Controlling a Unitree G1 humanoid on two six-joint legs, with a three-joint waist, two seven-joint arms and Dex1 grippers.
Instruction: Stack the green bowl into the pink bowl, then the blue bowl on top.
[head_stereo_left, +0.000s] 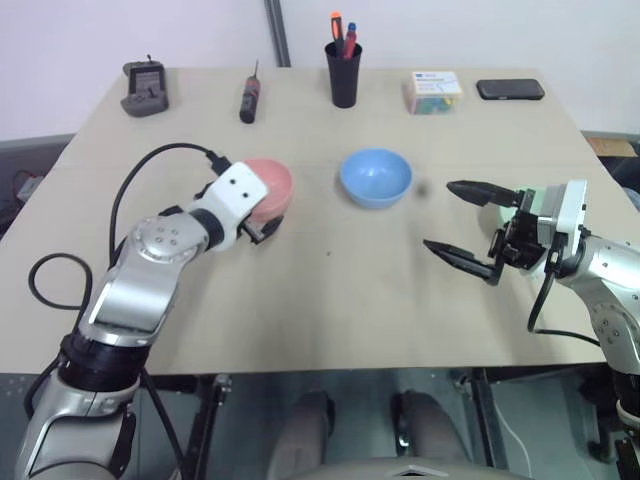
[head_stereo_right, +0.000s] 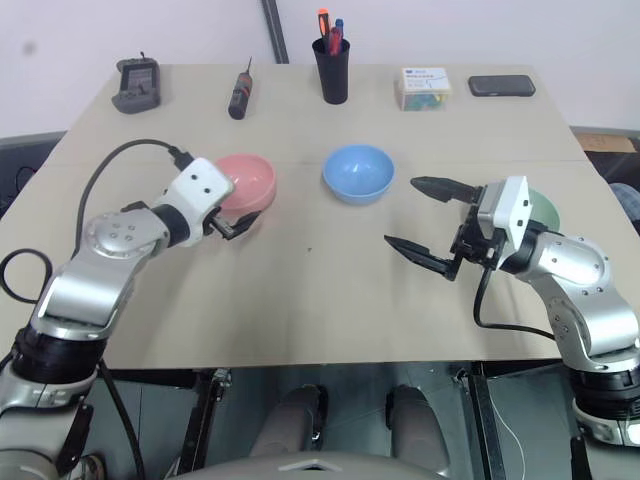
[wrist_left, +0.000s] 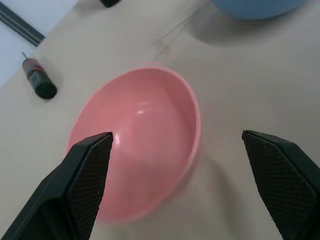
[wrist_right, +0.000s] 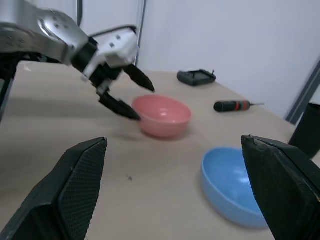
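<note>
A: Left gripper (wrist_right: 126, 93) has its 2 black fingers spread wide, and nothing is between them. It hangs right at the near-left edge of the pink bowl (head_stereo_right: 246, 182); I cannot tell whether a fingertip touches the rim.

B: Right gripper?

A: Right gripper (head_stereo_right: 422, 218) is spread wide, empty, held above the table (head_stereo_right: 300, 300), pointing toward the table's middle, about 9 o'clock from its own wrist.

B: Bowl positions, clock-face from table centre?

A: Pink bowl sits upright and empty at roughly 10 o'clock. Blue bowl (head_stereo_right: 358, 173) sits upright and empty at roughly 12 to 1 o'clock, near the pink one but apart from it. Green bowl (head_stereo_right: 543, 212) lies at about 3 o'clock, near the right edge; only a sliver of pale green shows behind the right gripper's white housing, so I cannot tell its attitude.

B: Stacking state?

A: Nothing is stacked. All 3 bowls stand separately.

B: Other items?

A: Back edge, left to right: a dark grey device (head_stereo_left: 146, 88), a screwdriver (head_stereo_left: 249, 98), a black cup (head_stereo_left: 343, 73) holding markers, a small box (head_stereo_left: 433, 91), a black phone (head_stereo_left: 510, 89).
</note>
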